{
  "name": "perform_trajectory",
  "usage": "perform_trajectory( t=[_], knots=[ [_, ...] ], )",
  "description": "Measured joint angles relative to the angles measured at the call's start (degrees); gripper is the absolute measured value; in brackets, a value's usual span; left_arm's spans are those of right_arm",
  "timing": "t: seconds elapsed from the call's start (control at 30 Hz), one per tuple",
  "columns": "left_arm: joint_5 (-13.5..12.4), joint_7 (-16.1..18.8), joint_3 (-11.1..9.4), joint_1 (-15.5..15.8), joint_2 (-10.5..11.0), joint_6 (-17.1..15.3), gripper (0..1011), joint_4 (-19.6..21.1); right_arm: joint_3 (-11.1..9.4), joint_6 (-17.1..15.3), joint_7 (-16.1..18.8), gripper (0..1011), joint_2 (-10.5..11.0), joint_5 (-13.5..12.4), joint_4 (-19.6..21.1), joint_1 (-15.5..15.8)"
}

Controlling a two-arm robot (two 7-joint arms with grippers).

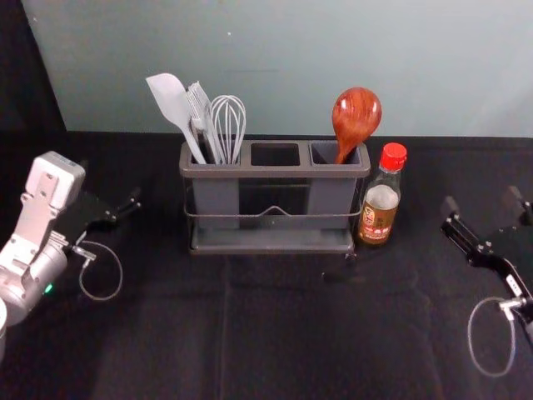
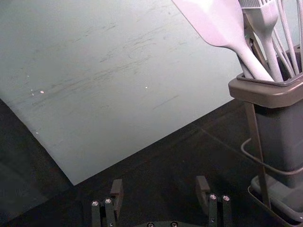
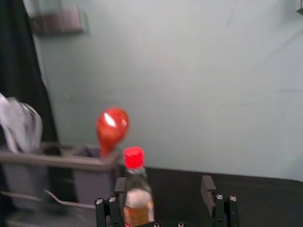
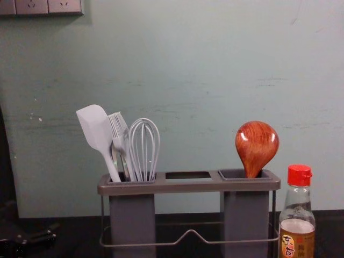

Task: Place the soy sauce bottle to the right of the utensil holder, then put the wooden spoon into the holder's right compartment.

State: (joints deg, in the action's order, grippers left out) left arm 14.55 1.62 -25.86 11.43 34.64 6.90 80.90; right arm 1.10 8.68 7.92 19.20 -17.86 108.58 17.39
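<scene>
The grey, rectangular utensil holder (image 1: 275, 171) stands between the left gripper (image 1: 111, 183) and right gripper (image 1: 481, 202), both released. Just right of it, upright: the clear, red-capped soy sauce bottle (image 1: 381, 200). Right compartment: glossy red-brown wooden spoon (image 1: 356, 115), rounded bowl up. Left: pale spatula (image 1: 171, 103), whisk (image 1: 229, 117), brush (image 1: 200, 108).

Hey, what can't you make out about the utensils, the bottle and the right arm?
Wooden spoon's lower handle: chest view, hidden inside the right compartment.
Whisk's lower end: chest view, hidden by the left compartment's wall.
Soy sauce bottle's small label print: head view, too small.
Arm behind the right gripper: cut off by head view's right edge.
</scene>
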Motion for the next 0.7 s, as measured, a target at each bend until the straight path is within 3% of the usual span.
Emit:
perform_trajectory(
  t=[0.07,0.17,0.27,0.7],
  knots=[
    [0.0,0.0,0.0,0.0,0.0,0.0,1005,0.0,0.27,-1.9,-1.23,1003,0.08,2.44,-1.39,-1.35],
    [0.0,0.0,0.0,0.0,0.0,0.0,1005,0.0,0.72,-2.93,-1.53,1003,0.07,4.04,-3.52,-3.23],
    [0.0,0.0,0.0,0.0,0.0,0.0,1005,0.0,1.6,-3.43,-1.46,1003,0.03,6.25,-7.93,-6.95],
    [0.0,0.0,0.0,0.0,0.0,0.0,1005,0.0,3.8,-4.28,0.69,1003,-1.41,11.13,-22.34,-20.34]
  ],
)
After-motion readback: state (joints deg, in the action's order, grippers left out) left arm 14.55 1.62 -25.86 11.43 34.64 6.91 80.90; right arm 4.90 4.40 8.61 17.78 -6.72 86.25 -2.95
